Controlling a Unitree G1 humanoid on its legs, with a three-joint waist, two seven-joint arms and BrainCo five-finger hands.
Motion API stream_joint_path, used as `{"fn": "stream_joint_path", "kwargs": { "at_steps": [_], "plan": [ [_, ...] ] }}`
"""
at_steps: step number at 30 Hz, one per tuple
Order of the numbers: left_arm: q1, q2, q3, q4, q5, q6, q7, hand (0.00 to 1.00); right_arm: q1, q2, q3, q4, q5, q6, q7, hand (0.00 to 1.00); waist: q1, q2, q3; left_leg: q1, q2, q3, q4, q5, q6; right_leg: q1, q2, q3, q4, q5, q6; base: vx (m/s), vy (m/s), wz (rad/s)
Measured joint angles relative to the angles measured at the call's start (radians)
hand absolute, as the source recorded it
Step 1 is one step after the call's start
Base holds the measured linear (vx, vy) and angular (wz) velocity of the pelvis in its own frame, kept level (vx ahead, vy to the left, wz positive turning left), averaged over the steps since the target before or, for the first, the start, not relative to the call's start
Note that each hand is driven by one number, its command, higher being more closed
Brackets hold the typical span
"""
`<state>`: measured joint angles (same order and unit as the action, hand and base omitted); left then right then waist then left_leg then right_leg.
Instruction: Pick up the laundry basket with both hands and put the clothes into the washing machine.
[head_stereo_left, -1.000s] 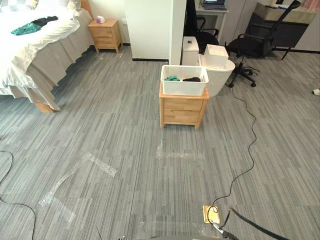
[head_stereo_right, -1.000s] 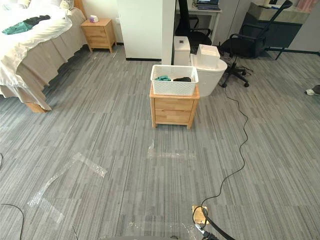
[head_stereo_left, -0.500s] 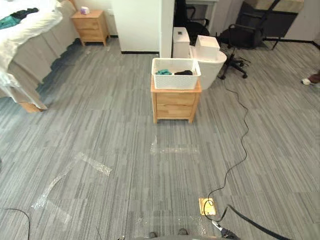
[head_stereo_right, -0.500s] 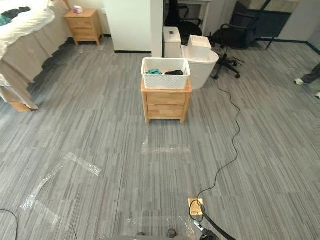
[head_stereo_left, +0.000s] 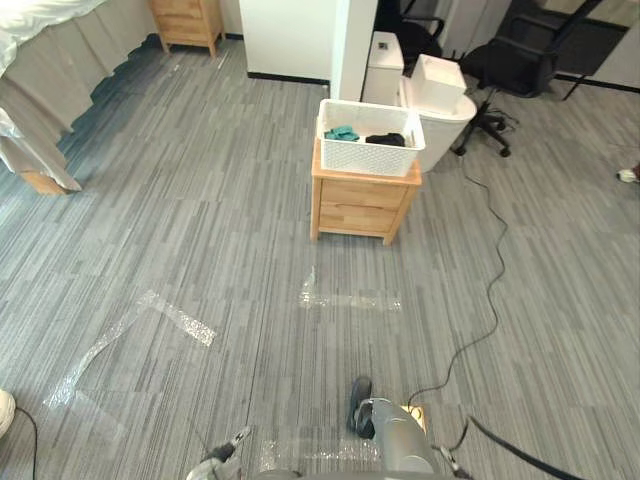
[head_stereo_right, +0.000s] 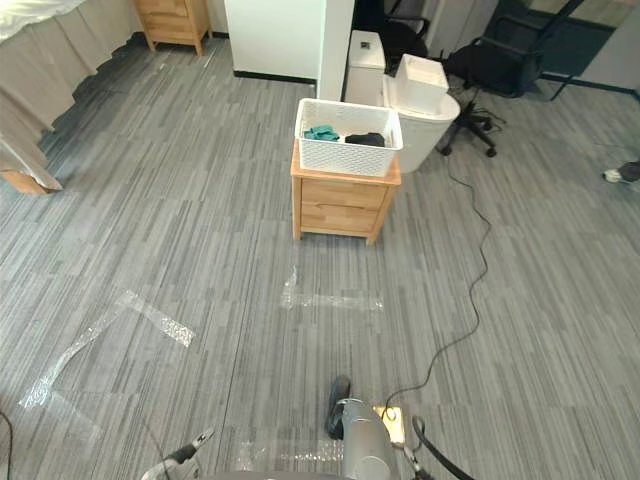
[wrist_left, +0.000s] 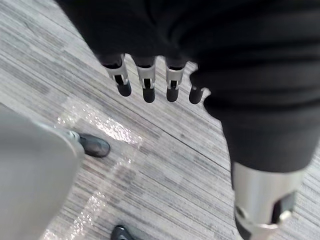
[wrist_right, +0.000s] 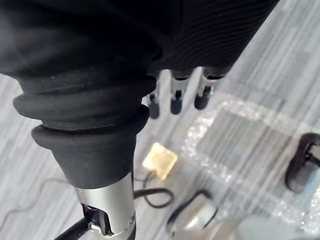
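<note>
1. Floor (head_stereo_left: 200, 230): grey striped carpet tile.
2. Laundry basket (head_stereo_left: 368, 160): white perforated plastic, atop wooden nightstand (head_stereo_left: 360, 205), 12 o'clock; teal and black clothes (head_stereo_left: 343, 132) inside.
3. Left hand (wrist_left: 146, 80), right hand (wrist_right: 176, 95): fingers straight, empty.

The left hand (wrist_left: 148, 82) hangs loose, its fingers (wrist_left: 171, 82) straight side by side, the thumb (wrist_left: 262, 195) apart from them. The right hand (wrist_right: 176, 95) hangs the same way, fingers relaxed.

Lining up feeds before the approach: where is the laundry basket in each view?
Left eye view: laundry basket upper centre, on the wooden nightstand.
Right eye view: laundry basket upper centre, on that nightstand.
Left wrist view: floor past the left robot hand.
Right wrist view: floor past the right robot hand.
Shared landmark: the nightstand.
</note>
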<state>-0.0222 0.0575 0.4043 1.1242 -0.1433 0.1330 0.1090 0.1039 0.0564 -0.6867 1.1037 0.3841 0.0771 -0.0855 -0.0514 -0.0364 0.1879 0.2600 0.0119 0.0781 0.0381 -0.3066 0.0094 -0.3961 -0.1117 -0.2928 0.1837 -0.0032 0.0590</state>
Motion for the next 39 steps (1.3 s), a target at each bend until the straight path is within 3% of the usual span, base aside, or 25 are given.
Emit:
{"fn": "stream_joint_path", "kwargs": {
  "at_steps": [2,3,4,5,6,8,9,11,13,16,17,18,19,20,21,22,23,24,25,26,29,31,32,34,39],
  "plan": [
    [0.025,-0.027,0.005,0.003,0.001,0.000,-0.002,0.00,0.018,-0.016,-0.024,-0.002,0.011,0.007,0.001,0.00,-0.029,0.056,-0.018,0.044,0.071,-0.017,0.046,-0.055,-0.033,0.010,0.043,0.000,0.064,0.020,-0.074,0.70,-0.231,0.68],
    [0.031,-0.026,0.016,0.008,0.001,-0.001,-0.003,0.00,0.016,-0.017,-0.027,-0.007,0.011,0.008,0.000,0.00,-0.043,0.050,-0.027,-0.018,0.106,-0.031,0.249,-0.076,-0.067,0.026,0.069,0.000,0.115,0.063,-0.123,0.91,-0.350,0.47],
    [0.035,-0.037,0.046,0.005,0.000,0.004,-0.002,0.00,0.003,-0.015,-0.034,-0.033,0.009,0.007,0.001,0.00,-0.033,0.073,-0.020,-0.128,0.155,-0.038,0.545,-0.007,-0.110,0.069,0.103,-0.005,0.130,0.025,-0.146,0.78,-0.313,0.17],
    [0.039,-0.046,0.067,0.002,-0.005,0.003,-0.002,0.00,-0.001,-0.015,-0.029,-0.062,0.011,0.007,0.001,0.00,-0.024,0.081,-0.016,-0.183,0.175,-0.048,0.688,0.084,-0.106,0.097,0.127,-0.002,0.133,0.003,-0.155,0.79,-0.354,-0.49],
    [0.051,-0.058,0.108,-0.014,-0.022,-0.001,0.000,0.00,-0.021,-0.016,-0.010,-0.104,0.012,0.002,0.000,0.00,-0.002,0.100,-0.007,-0.286,0.191,-0.081,0.925,0.371,-0.121,0.164,0.170,0.033,0.124,-0.038,-0.172,0.81,-0.271,-1.04],
    [0.051,-0.044,0.101,-0.026,-0.033,-0.010,0.001,0.00,-0.073,-0.020,0.057,-0.108,0.011,-0.014,0.000,0.00,0.042,0.100,0.012,-0.406,0.175,-0.079,1.229,0.369,-0.110,0.276,0.213,0.126,0.113,-0.087,-0.196,0.78,-0.186,-1.33],
    [0.061,-0.037,0.100,-0.037,-0.048,-0.014,0.001,0.00,-0.101,-0.021,0.107,-0.115,0.012,-0.015,0.000,0.00,0.061,0.076,0.028,-0.476,0.152,-0.066,1.331,0.327,-0.095,0.376,0.215,0.189,0.068,-0.092,-0.203,0.73,-0.094,-1.41],
    [0.098,-0.034,0.101,-0.079,-0.064,-0.031,0.005,0.00,-0.135,0.009,0.181,-0.149,0.021,-0.025,-0.002,0.00,0.093,0.044,0.024,-0.621,0.155,0.019,1.259,0.249,-0.036,0.523,0.188,0.298,-0.032,-0.096,-0.202,0.77,-0.018,-1.54],
    [0.105,-0.033,0.099,-0.081,-0.072,-0.032,0.006,0.00,-0.157,0.016,0.203,-0.154,0.029,-0.030,-0.003,0.00,0.103,0.028,0.025,-0.697,0.174,0.070,1.104,0.228,-0.040,0.579,0.153,0.348,-0.072,-0.144,-0.162,0.67,0.148,-1.26],
    [0.121,-0.046,0.066,-0.076,-0.080,-0.030,0.008,0.00,-0.125,0.013,0.269,-0.171,0.035,-0.026,-0.002,0.00,0.116,0.056,0.009,-0.684,0.197,0.201,0.516,0.244,-0.056,0.678,0.100,0.404,-0.110,-0.242,-0.102,0.78,0.334,-0.75],
    [0.144,-0.057,0.054,-0.071,-0.079,-0.029,0.008,0.00,-0.074,-0.007,0.276,-0.184,0.035,-0.025,-0.001,0.00,0.113,0.094,-0.017,-0.638,0.185,0.219,0.283,0.344,-0.031,0.738,0.110,0.410,-0.104,-0.284,-0.098,0.79,0.377,-0.17],
    [0.142,-0.057,0.042,-0.067,-0.078,-0.028,0.006,0.00,-0.067,-0.003,0.274,-0.177,0.035,-0.020,-0.002,0.00,0.109,0.086,-0.031,-0.628,0.161,0.210,0.284,0.382,0.031,0.754,0.089,0.414,-0.085,-0.296,-0.099,0.79,0.394,0.14],
    [0.142,-0.036,0.038,-0.067,-0.073,-0.029,0.007,0.00,-0.062,0.011,0.274,-0.177,0.035,-0.012,-0.003,0.00,0.097,0.045,-0.040,-0.615,0.121,0.220,0.280,0.361,0.032,0.746,0.056,0.407,-0.052,-0.295,-0.100,0.60,0.329,0.34],
    [0.149,-0.015,0.036,-0.072,-0.067,-0.033,0.009,0.00,-0.060,0.020,0.280,-0.188,0.034,-0.013,-0.002,0.00,0.088,0.005,-0.071,-0.593,0.066,0.225,0.248,0.341,0.049,0.653,0.020,0.444,0.131,-0.262,-0.077,0.73,0.417,0.30],
    [0.150,-0.012,0.037,-0.073,-0.067,-0.032,0.009,0.00,-0.057,0.022,0.285,-0.187,0.033,-0.013,-0.002,0.00,0.090,-0.011,-0.078,-0.572,0.047,0.238,0.236,0.327,0.056,0.618,0.010,0.460,0.217,-0.242,-0.049,0.72,0.407,0.11],
    [0.155,-0.002,0.028,-0.071,-0.068,-0.032,0.015,0.00,-0.060,0.023,0.301,-0.186,0.033,-0.015,-0.002,0.00,0.089,-0.034,-0.079,-0.517,0.015,0.254,0.231,0.293,0.074,0.564,-0.002,0.483,0.391,-0.176,0.027,0.59,0.304,0.01],
    [0.155,0.000,0.021,-0.068,-0.067,-0.032,0.022,0.00,-0.063,0.021,0.304,-0.184,0.032,-0.018,0.000,0.00,0.088,-0.036,-0.079,-0.493,0.004,0.252,0.237,0.272,0.085,0.543,0.001,0.491,0.470,-0.151,0.059,0.62,0.266,0.08],
    [0.154,0.001,0.004,-0.067,-0.060,-0.031,0.027,0.00,-0.068,0.022,0.307,-0.185,0.032,-0.023,0.002,0.00,0.086,-0.027,-0.074,-0.436,-0.003,0.248,0.243,0.239,0.094,0.490,0.008,0.488,0.633,-0.106,0.140,0.48,0.195,0.09],
    [0.153,0.002,-0.014,-0.069,-0.059,-0.031,0.026,0.00,-0.068,0.022,0.317,-0.188,0.032,-0.028,0.003,0.00,0.087,-0.018,-0.070,-0.391,-0.008,0.237,0.238,0.226,0.094,0.434,0.014,0.462,0.751,-0.087,0.174,0.65,0.225,0.10],
    [0.148,-0.006,-0.034,-0.070,-0.059,-0.031,0.025,0.00,-0.066,0.020,0.332,-0.190,0.032,-0.029,0.003,0.00,0.082,0.004,-0.066,-0.310,-0.010,0.225,0.187,0.214,0.087,0.337,-0.001,0.390,0.888,-0.097,0.162,0.37,0.115,0.05],
    [0.136,-0.009,-0.051,-0.069,-0.060,-0.032,0.025,0.00,-0.066,0.018,0.345,-0.217,0.024,-0.028,0.003,0.00,0.067,0.018,-0.066,-0.232,-0.010,0.225,0.119,0.208,0.077,0.241,-0.061,0.290,0.896,-0.139,0.094,0.30,0.069,0.03],
    [0.123,-0.017,-0.048,-0.070,-0.060,-0.033,0.027,0.00,-0.067,0.018,0.330,-0.226,0.019,-0.029,0.003,0.00,0.065,0.030,-0.057,-0.148,0.001,0.223,0.070,0.203,0.066,0.205,-0.099,0.220,0.626,-0.198,0.065,0.21,-0.054,0.15],
    [0.116,-0.020,-0.045,-0.072,-0.060,-0.034,0.026,0.00,-0.064,0.019,0.327,-0.221,0.019,-0.028,0.002,0.00,0.063,0.020,-0.064,-0.133,0.009,0.212,0.066,0.184,0.035,0.226,-0.096,0.205,0.403,-0.169,0.051,0.15,-0.131,0.30],
    [0.110,-0.021,-0.025,-0.072,-0.061,-0.036,0.024,0.00,-0.060,0.021,0.326,-0.195,0.019,-0.025,0.003,0.00,0.067,-0.007,-0.073,-0.133,0.005,0.188,0.070,0.168,0.010,0.241,-0.095,0.215,0.220,-0.048,0.041,0.19,-0.234,0.30],
    [0.097,-0.075,-0.003,-0.055,-0.059,-0.034,0.025,0.00,-0.054,-0.015,0.306,-0.175,0.020,-0.025,0.001,0.00,0.057,0.039,-0.090,-0.136,0.064,0.113,0.031,0.186,-0.065,0.353,-0.024,0.130,0.014,-0.063,0.033,0.19,-0.219,0.29]
  ]
}}
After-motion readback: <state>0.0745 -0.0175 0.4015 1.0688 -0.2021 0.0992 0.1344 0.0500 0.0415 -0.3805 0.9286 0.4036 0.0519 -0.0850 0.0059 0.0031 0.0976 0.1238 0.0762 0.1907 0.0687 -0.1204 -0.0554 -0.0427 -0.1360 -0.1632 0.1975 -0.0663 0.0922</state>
